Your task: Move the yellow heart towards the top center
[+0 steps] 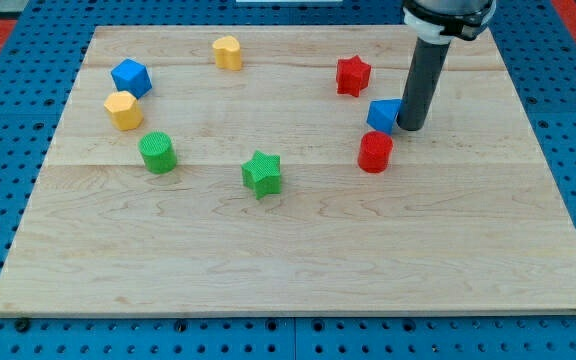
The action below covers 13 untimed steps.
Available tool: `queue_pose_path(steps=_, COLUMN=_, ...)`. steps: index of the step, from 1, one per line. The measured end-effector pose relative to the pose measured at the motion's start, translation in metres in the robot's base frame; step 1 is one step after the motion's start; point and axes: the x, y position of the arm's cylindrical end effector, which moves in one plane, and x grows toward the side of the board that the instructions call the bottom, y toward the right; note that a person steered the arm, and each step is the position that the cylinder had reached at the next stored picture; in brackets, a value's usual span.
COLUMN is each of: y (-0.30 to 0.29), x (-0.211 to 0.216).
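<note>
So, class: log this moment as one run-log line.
tip: touching blue block, view's right | yellow heart: top, left of centre, untouched | board

Your tip (409,128) sits hemmed in at the view's right, touching or just beside the blue block (382,115), with the red cylinder (375,152) just below and the red star (353,75) up-left. The yellow heart (228,52) has bare tabletop (298,260) to its right along the top edge. At the view's left, the blue cube (130,77), yellow block (123,110) and green cylinder (157,152) crowd together; the green star (262,173) stands alone mid-board.
</note>
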Motion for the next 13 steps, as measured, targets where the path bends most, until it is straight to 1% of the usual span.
queue_pose_path(steps=1, y=0.047, x=-0.054)
queue_pose_path(steps=2, y=0.028, x=-0.118)
queue_pose_path(steps=3, y=-0.036, x=-0.153)
queue_pose_path(steps=5, y=-0.206, x=-0.160)
queue_pose_path(steps=6, y=-0.248, x=-0.165)
queue_pose_path(steps=7, y=-0.234, x=-0.150)
queue_pose_path(steps=8, y=-0.246, x=-0.151)
queue_pose_path(steps=9, y=-0.309, x=-0.143)
queue_pose_path(steps=10, y=-0.269, x=-0.130)
queue_pose_path(steps=11, y=-0.236, x=-0.129)
queue_pose_path(steps=12, y=-0.254, x=-0.111)
queue_pose_path(steps=13, y=-0.232, x=-0.086)
